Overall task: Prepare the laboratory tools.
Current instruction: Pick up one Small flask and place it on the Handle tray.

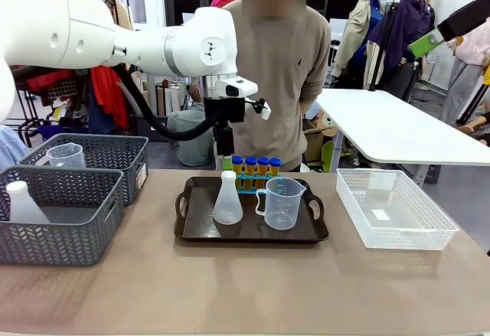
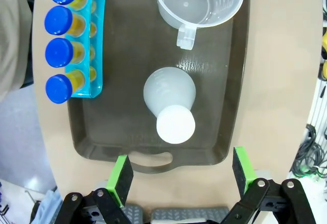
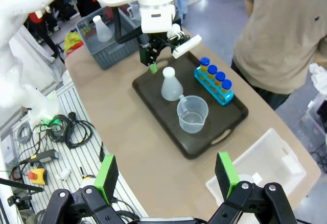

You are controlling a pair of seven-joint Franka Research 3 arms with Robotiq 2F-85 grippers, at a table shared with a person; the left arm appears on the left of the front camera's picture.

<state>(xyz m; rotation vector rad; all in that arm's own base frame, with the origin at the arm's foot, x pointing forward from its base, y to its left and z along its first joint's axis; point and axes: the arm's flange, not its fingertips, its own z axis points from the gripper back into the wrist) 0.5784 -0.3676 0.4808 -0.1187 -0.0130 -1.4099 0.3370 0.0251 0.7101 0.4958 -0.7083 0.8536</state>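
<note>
Two grippers stand released: left gripper point(image 2: 181, 175) above the conical flask point(image 2: 170, 103), right gripper point(image 3: 167, 176) well apart; beaker point(image 2: 199, 2) rim cut off.

Glossy white arm segments point(image 1: 153, 45) with a black cable loop. Black two-finger left gripper point(image 2: 181, 175) bearing green pads point(image 2: 122, 175).

A: What sits on the black tray point(image 3: 168, 127)?
B: Flask point(image 3: 171, 84), beaker point(image 3: 192, 114) beside it, blue rack point(image 3: 213, 85) of capped tubes point(image 3: 215, 71) along the tray's far edge.
A: And the grippers?
B: The left gripper point(image 3: 152, 60) hangs over the tray's end by the flask; the right gripper point(image 3: 167, 174) is spread wide, well off the tray.
</note>
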